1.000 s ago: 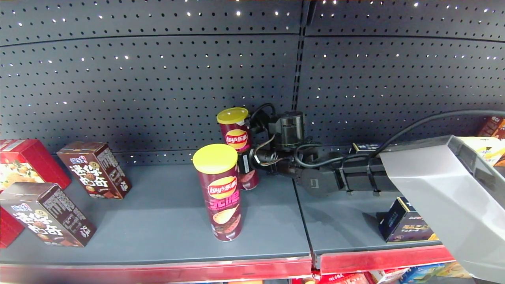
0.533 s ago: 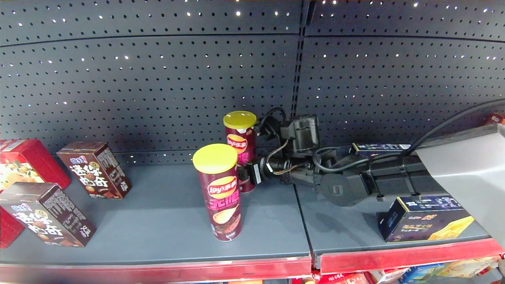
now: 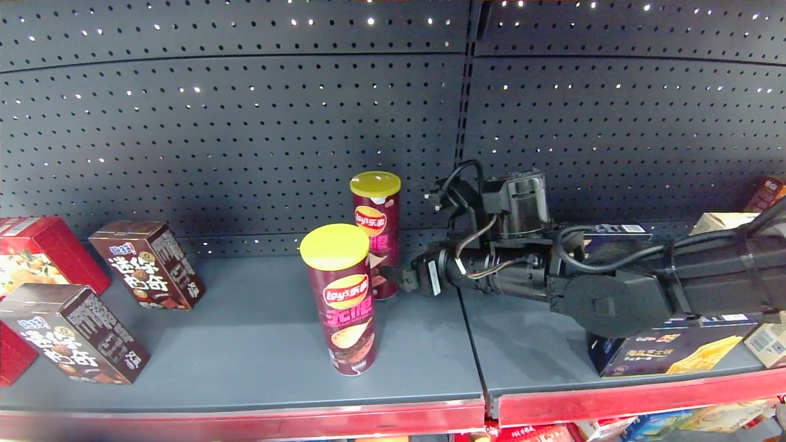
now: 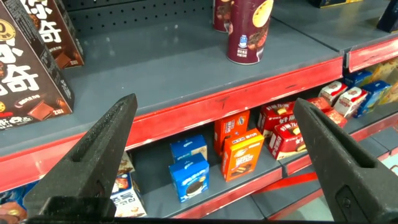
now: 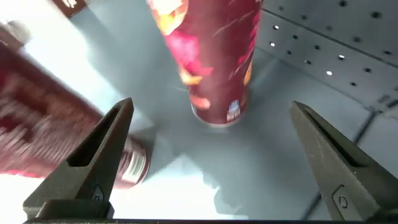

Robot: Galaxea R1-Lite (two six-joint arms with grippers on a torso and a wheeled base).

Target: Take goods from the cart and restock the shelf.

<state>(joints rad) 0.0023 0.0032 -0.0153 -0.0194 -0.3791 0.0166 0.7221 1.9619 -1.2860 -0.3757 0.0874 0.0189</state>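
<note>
My left end effector (image 4: 214,102) hangs just outside the red front edge of the shelf (image 3: 258,344). Its two fingers are spread wide and hold nothing. Under that edge, small boxes (image 4: 239,152) stand on a lower shelf.

Near the middle of the front edge, the front can (image 3: 341,301) with a yellow lid stands up straight. A brown box (image 3: 73,341) stands by the front left corner. A dark blue box (image 3: 663,353) lies near the front edge on the right, under my right arm.

Farther in, my right end effector (image 3: 393,276) is wide open and empty. Its tips are right beside the bottom of the back can (image 3: 376,233). I cannot tell if they touch it. The back can stands up straight close to the shelf's back wall.
</note>
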